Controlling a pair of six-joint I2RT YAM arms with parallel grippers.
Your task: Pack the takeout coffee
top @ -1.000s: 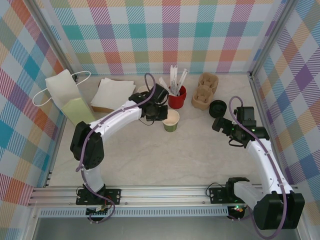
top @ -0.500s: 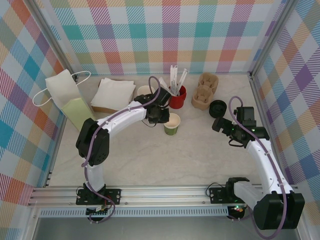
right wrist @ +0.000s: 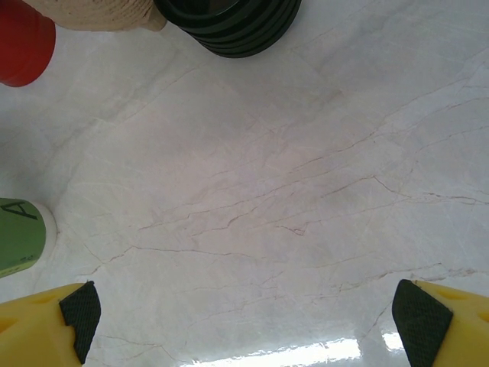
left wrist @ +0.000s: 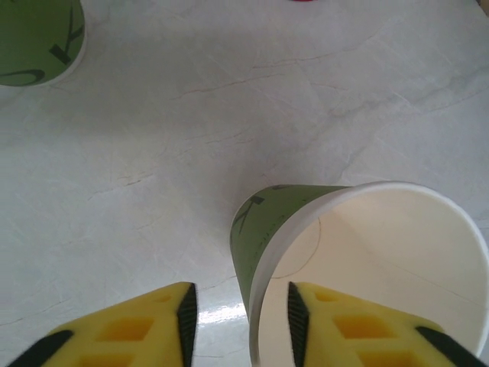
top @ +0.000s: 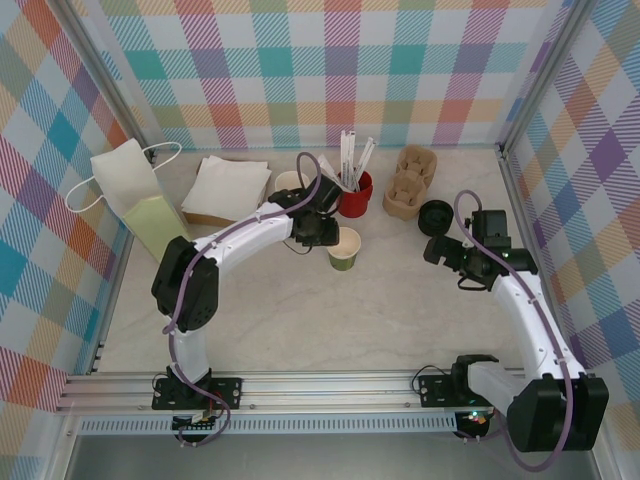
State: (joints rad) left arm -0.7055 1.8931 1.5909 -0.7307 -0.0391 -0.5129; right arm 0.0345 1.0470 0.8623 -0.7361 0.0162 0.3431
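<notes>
1. Olive-green paper cup [top: 343,245], lidless and looking empty, upright on pale marble-look tabletop [top: 330,330]. Sits at centre of top view, just below-left of red cup of white stirrers [top: 353,197].
2. Left gripper [left wrist: 241,317] parted at bottom of wrist view, straddling cup's near wall. One yellow finger outside, one over the mouth, gaps on both sides, so nothing gripped.
3. Right gripper [right wrist: 250,312] spread wide and empty over bare table. Stack of round black plastic lids [right wrist: 229,23] at top edge of its view, well apart from the fingers.
4. No lid on cup yet. White paper bag with cord handles [top: 135,190] standing at far left of top view, well apart from cup.
5. Risks:
   - Crooked retreat of left gripper could hook inner finger on rim and tip the light cup.
   - Pinching the lid stack could lift several nested lids together.
   - Off-centre lid press could crumple thin rim or shove cup into red cup.
</notes>
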